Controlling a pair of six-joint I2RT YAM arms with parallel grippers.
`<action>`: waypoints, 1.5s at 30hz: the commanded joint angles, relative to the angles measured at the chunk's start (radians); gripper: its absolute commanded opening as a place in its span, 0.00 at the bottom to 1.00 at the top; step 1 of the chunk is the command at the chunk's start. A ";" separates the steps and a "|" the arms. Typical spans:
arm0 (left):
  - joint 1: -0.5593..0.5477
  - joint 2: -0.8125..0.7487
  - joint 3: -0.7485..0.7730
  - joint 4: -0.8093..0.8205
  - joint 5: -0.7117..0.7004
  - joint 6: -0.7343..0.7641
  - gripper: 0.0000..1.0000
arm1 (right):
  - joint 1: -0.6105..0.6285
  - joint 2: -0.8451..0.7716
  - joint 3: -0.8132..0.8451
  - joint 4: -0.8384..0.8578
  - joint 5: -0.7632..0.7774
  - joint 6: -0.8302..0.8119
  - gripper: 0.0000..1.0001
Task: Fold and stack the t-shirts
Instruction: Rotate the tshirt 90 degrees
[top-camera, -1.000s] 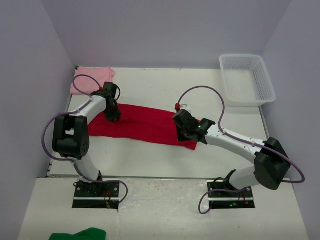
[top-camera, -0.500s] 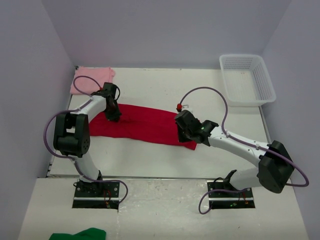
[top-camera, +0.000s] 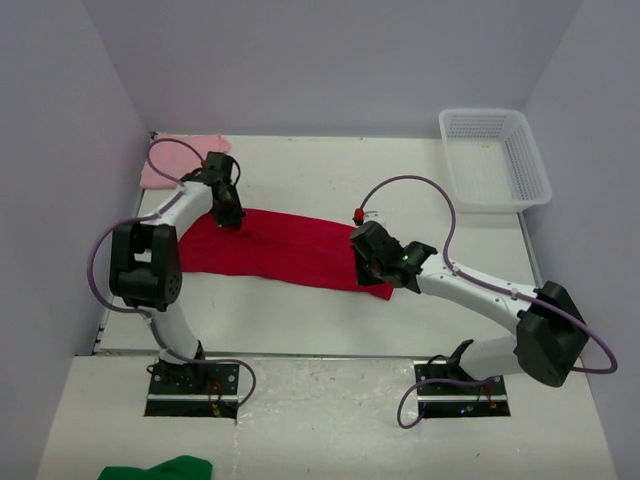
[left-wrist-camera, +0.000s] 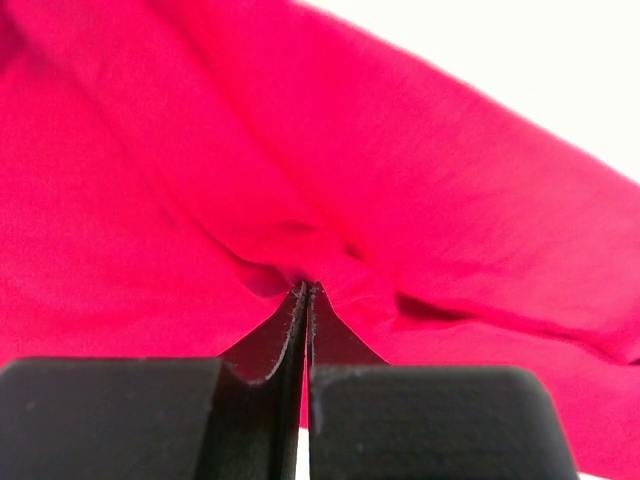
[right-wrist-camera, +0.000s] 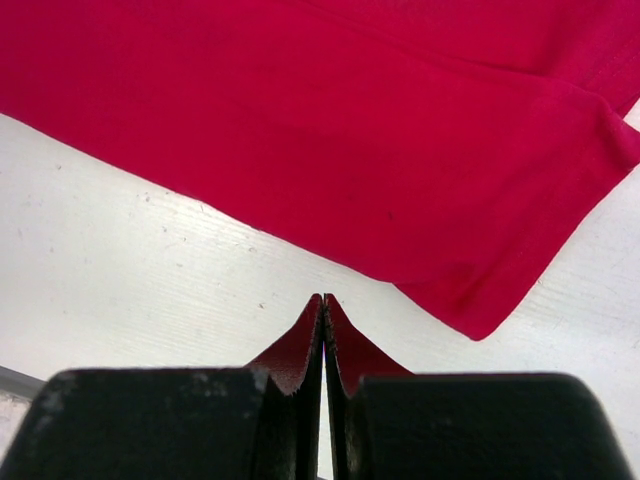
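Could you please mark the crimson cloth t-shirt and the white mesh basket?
crimson red cloth t-shirt (top-camera: 290, 250), top view, middle of cloth.
white mesh plastic basket (top-camera: 492, 160), top view, its mesh floor.

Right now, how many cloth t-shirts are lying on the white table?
2. The crimson red t-shirt lies spread across the middle of the white table; the pale pink folded t-shirt sits at its far-left corner. None seems hidden.

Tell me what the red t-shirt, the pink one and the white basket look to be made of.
The red t-shirt: soft matte knit cloth, probably cotton; it puckers where the left claw pinches it. The pink t-shirt: similar soft cloth, folded flat; its weave is too small to tell. The basket: white, rigid-looking plastic mesh with regular openings.
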 joint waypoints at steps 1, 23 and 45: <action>-0.004 0.033 0.105 0.039 0.029 0.031 0.00 | -0.003 -0.007 -0.006 0.027 -0.012 0.011 0.00; -0.099 -0.003 0.334 -0.014 -0.156 0.028 0.32 | -0.004 0.149 0.171 -0.048 0.008 -0.099 0.22; 0.010 -0.228 -0.128 -0.044 0.055 0.030 0.41 | -0.064 0.065 0.264 -0.091 -0.029 -0.161 0.27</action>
